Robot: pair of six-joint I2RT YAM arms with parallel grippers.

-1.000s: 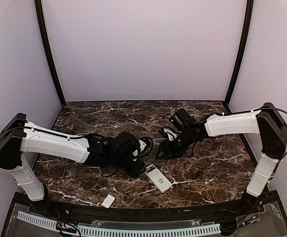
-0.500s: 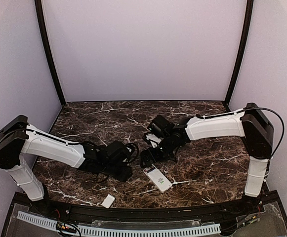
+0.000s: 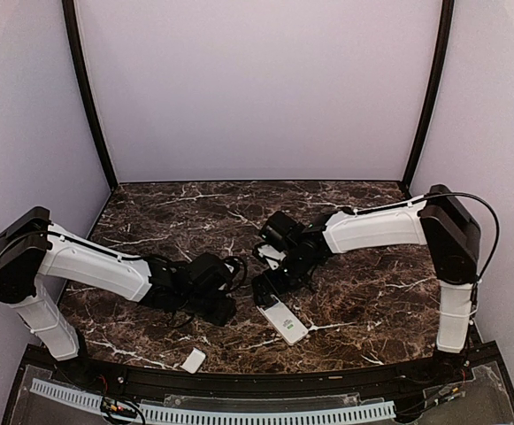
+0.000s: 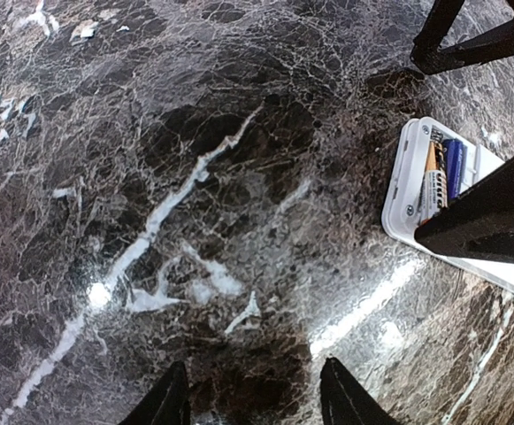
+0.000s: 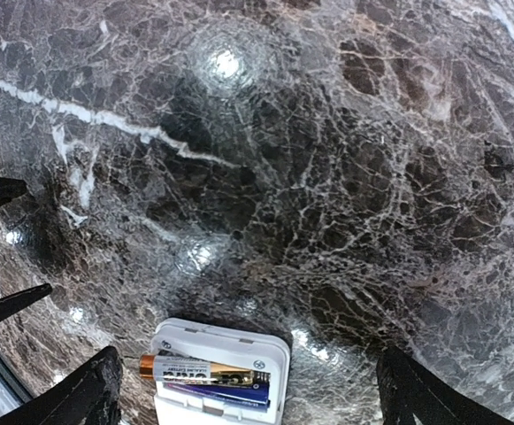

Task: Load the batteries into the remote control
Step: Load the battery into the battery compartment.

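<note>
As seen overhead, lower centre of frame: remote control [image 3: 283,320] on worktop [image 3: 372,283], one battery [image 5: 208,368] seated in compartment, the other sticking out over the rim. Right fingers [image 5: 84,394] spread wide astride its end, empty. Left fingers [image 4: 164,407] parted, empty.

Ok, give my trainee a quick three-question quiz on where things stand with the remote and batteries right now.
1. True or false: one battery sticks out of the open bay of the remote.
2. Where is the small white cover plate? A) snapped onto the remote B) lying on the table by its near edge, apart from the remote C) propped against the back wall
3. Is the right pincer open or shut?
Key: 1 true; 2 B; 3 open.
</note>
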